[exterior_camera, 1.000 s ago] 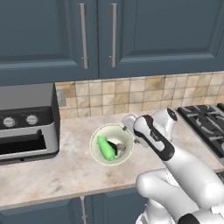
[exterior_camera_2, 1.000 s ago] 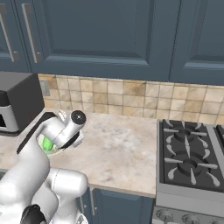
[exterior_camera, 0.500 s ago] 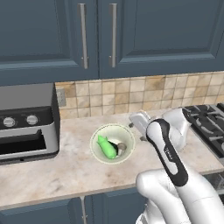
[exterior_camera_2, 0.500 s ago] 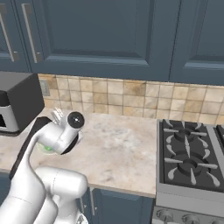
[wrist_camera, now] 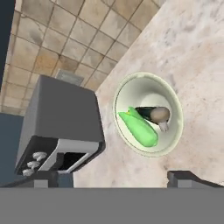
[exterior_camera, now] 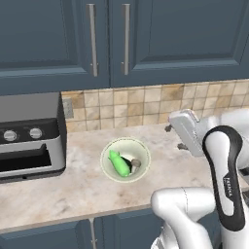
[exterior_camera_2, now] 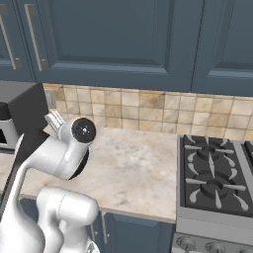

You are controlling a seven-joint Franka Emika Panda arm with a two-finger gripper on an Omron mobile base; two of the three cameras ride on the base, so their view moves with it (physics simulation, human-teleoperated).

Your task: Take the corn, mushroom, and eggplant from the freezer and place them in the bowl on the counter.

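Status: all three veg sit in the bowl (exterior_camera: 125,159) on the surface (exterior_camera: 73,189), between the toaster oven (exterior_camera: 29,138) and the stove (exterior_camera_2: 217,178). Corn (exterior_camera: 119,163) lies w/ its long axis diagonal across the bowl; in the hand view it runs upper left to lower right. Eggplant (wrist_camera: 146,112) lies just beside the corn on its far side, partly hidden by it. Mushroom (wrist_camera: 160,116) rests against the eggplant's end, touching or nearly so. Hand (exterior_camera: 182,127): fingers spread wide, nothing between them, raised above the surface and off to the bowl's right, toward the backsplash. Hand cam looks down on the bowl, so the bowl lies ahead of and below the fingertips (wrist_camera: 186,178). Judgement: placement looks complete, no item left to fetch; any next move needs only a clear retreat up and away from the bowl rim.
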